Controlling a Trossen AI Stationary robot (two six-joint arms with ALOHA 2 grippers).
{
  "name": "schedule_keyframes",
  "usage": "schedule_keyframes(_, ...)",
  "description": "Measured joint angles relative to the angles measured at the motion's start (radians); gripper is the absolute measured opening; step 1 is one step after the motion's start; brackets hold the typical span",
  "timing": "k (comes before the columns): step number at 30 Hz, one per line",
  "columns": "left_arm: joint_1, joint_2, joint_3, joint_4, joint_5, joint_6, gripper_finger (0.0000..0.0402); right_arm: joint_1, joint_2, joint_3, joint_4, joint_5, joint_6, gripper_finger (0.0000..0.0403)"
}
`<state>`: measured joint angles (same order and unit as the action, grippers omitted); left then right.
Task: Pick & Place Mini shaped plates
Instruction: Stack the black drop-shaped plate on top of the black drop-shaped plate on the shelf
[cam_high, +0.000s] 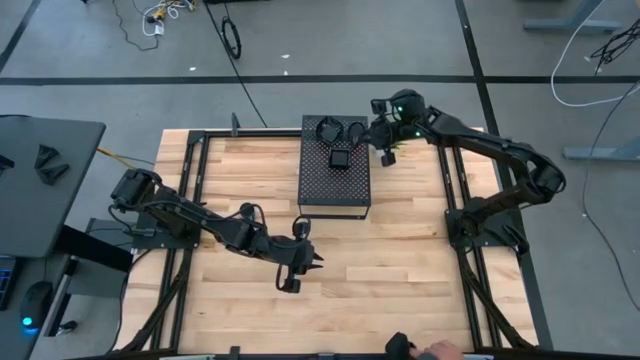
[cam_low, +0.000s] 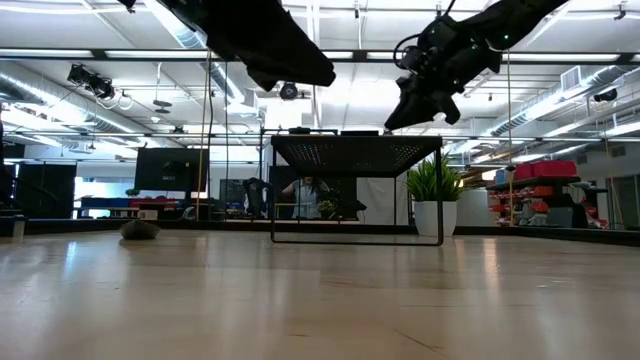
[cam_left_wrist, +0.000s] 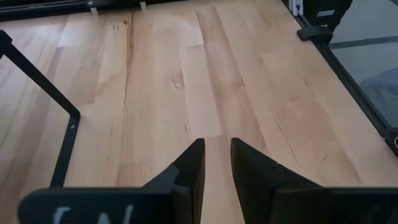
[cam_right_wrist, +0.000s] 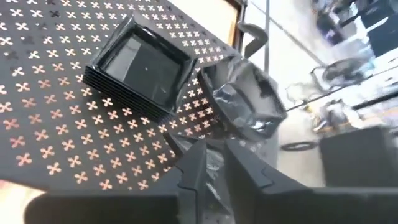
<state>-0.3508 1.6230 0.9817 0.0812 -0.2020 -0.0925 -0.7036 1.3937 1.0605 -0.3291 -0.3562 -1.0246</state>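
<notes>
Hovering over stacked plates (cam_right_wrist: 140, 65), right gripper (cam_right_wrist: 214, 165) shows a narrow gap.

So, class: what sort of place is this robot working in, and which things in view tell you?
Most likely a robotics lab in a large industrial hall: exposed ceiling ducts and strip lights, loose cables on a concrete floor, and a wooden table in a metal frame.
</notes>
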Motion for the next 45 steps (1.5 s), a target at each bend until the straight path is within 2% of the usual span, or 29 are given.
schedule_keyframes(7,0.000,0.000,0.000,0.013,0.000,0.001,0.0080,-0.056,0.033,-0.001,0.058,0.077,0.181,0.0021)
schedule_keyframes(11,0.000,0.000,0.000,0.014,0.000,0.002,0.0080,-0.093,0.053,-0.001,0.058,0.075,0.254,0.0004)
schedule_keyframes(16,0.000,0.000,0.000,0.016,0.000,0.002,0.0080,-0.096,0.089,-0.001,0.046,0.022,0.258,0.0008)
schedule_keyframes(24,0.000,0.000,0.000,0.019,0.000,0.002,0.0080,-0.089,0.097,-0.001,0.098,0.034,0.267,0.0004)
schedule_keyframes(28,0.000,0.000,0.000,0.020,0.000,0.002,0.0080,-0.089,0.095,-0.001,0.145,0.038,0.331,0.0007)
schedule_keyframes(36,0.001,0.000,0.000,0.024,-0.006,0.010,0.0080,-0.089,0.144,-0.001,0.333,0.041,0.568,0.0003)
schedule_keyframes(45,0.001,0.000,0.000,0.025,-0.008,0.010,0.0080,-0.095,0.237,0.000,0.350,0.061,0.598,0.0003)
